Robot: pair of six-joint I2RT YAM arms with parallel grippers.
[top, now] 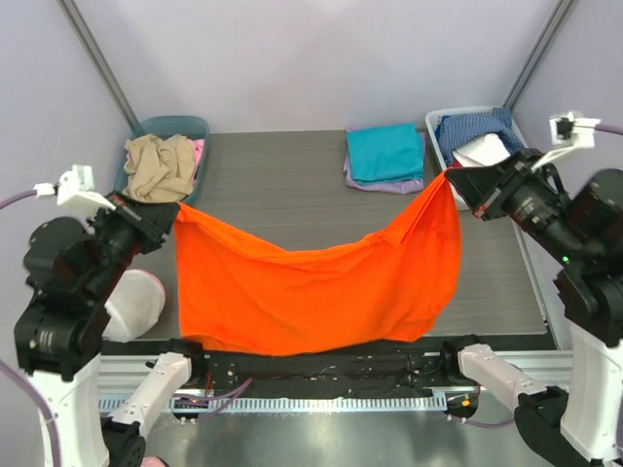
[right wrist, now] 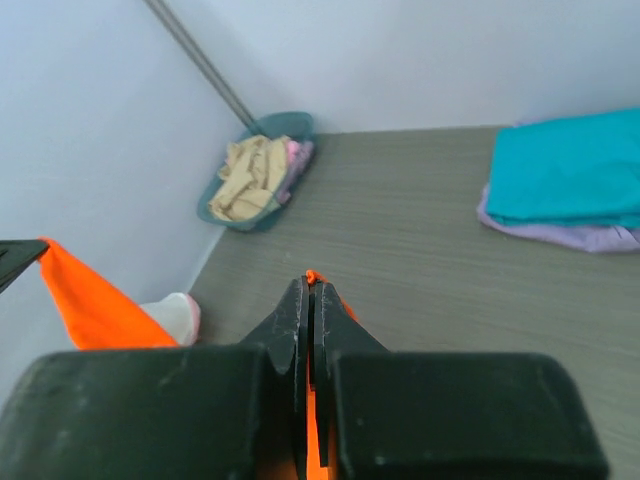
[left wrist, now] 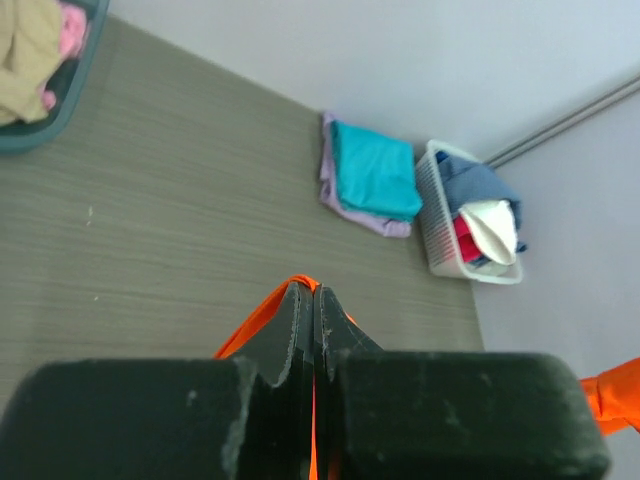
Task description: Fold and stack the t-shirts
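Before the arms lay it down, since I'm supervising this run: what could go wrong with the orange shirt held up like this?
1. The left pincer and right pincer each pinch just a corner of the orange shirt, so the sagging cloth might slip free.
2. Its lower hem hangs near the black rail by the arm bases and could snag.
3. A forward sweep might disturb the folded teal shirt.

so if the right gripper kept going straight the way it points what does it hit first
Most likely the wall on the far side of the table, higher than the teal bin; depth is unclear, so the exact spot is a guess.
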